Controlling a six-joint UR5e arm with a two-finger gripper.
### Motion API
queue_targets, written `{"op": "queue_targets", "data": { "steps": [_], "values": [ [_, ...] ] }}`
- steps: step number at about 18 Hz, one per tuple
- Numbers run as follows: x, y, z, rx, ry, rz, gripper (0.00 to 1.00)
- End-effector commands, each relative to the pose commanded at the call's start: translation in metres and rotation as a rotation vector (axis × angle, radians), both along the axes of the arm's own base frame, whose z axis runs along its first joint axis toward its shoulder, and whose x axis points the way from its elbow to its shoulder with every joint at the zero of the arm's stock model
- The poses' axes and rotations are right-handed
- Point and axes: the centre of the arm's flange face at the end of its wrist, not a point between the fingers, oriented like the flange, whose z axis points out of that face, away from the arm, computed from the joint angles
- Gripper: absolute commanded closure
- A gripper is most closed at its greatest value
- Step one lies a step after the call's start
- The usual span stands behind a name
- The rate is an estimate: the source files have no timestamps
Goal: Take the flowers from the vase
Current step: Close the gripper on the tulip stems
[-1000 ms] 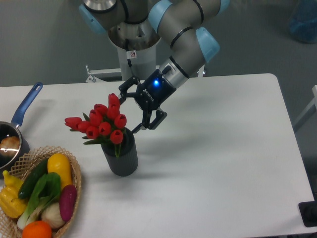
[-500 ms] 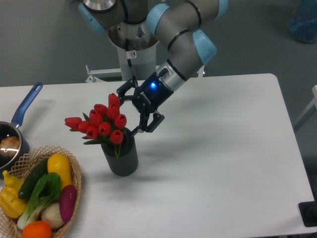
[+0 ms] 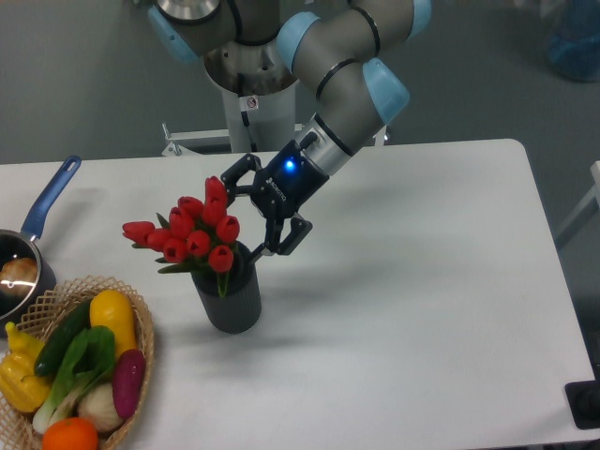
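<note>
The flowers [image 3: 194, 232], a bunch of red tulip buds with green leaves, stand in the vase [image 3: 231, 298], a short dark grey ribbed cylinder left of the table's middle. The buds lean left and spread wider than the vase. My gripper [image 3: 245, 215] is open, tilted down and to the left, just right of the bunch. One finger sits by the topmost bud, the other by the vase's rim. The fingers straddle the right side of the bunch without closing on it. The stems are hidden inside the vase.
A wicker basket [image 3: 141, 323] with colourful vegetables sits at the front left, close to the vase. A blue-handled metal saucepan [image 3: 33, 236] stands at the left edge. The arm's base [image 3: 253, 103] is behind the table.
My gripper has moved slightly toward the front, at the same height. The flowers and vase have not moved.
</note>
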Motion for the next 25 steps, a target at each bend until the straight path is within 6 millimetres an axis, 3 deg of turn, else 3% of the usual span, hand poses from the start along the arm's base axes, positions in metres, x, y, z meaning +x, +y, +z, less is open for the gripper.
{"op": "queue_targets", "data": {
  "steps": [12, 17, 25],
  "values": [
    [0.006, 0.004, 0.003, -0.013, -0.01, 0.001, 0.0],
    [0.005, 0.004, 0.005, -0.018, -0.018, 0.01, 0.14],
    [0.014, 0.02, 0.002, -0.012, -0.031, -0.025, 0.17]
  ]
}}
